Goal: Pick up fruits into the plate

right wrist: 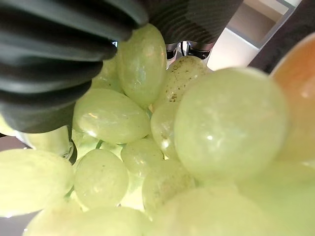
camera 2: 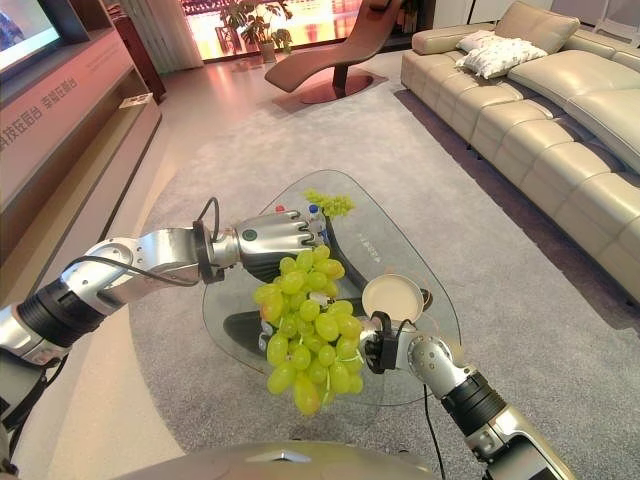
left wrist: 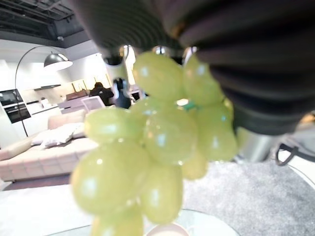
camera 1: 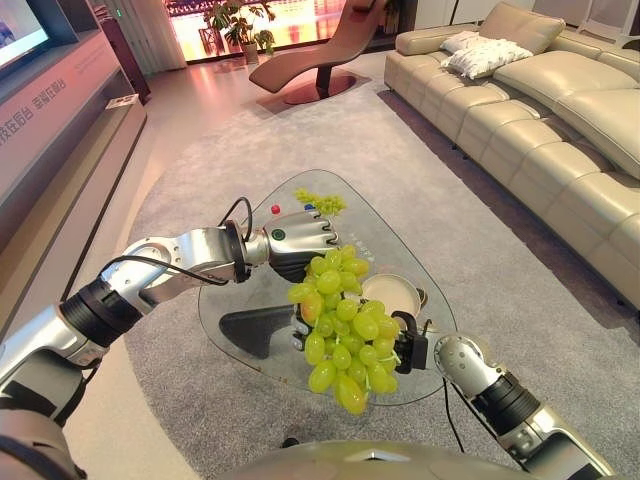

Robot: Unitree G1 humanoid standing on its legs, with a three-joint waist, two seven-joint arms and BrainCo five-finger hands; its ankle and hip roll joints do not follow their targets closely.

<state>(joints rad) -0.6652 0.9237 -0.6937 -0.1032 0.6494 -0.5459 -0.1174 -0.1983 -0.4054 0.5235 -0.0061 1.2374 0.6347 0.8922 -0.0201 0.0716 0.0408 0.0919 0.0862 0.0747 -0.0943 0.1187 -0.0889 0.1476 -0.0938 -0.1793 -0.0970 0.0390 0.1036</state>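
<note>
Left eye view: the left hand (camera 1: pixel 300 238) has the big bunch of green grapes (camera 1: pixel 343 325) hanging from its curled fingers, gripped at the top so the cluster dangles free above the glass table (camera 1: pixel 240 300). That high hold looks deliberate to me: held by the stem end, the fruit can swing clear of the tabletop on its way to the plate (camera 1: pixel 391 296), which sits on the glass just behind the bunch. The right hand (camera 1: pixel 412 350) is pressed in against the lower side of the grapes, perhaps steadying them; its fingers are buried behind the fruit, so I cannot tell how they are set. A smaller green bunch (camera 1: pixel 320 201) lies at the table's far end.

Right eye view: the same scene. There is pale lettering on the long wall unit (camera 2: pixel 60 110) at the left, too small for me to read.

Left wrist view: grapes hang directly under the dark cover, pinched at the top.

Right wrist view: grapes crowd right up against the hand's dark cover, and the fingertips show only in part. No label is legible.
</note>
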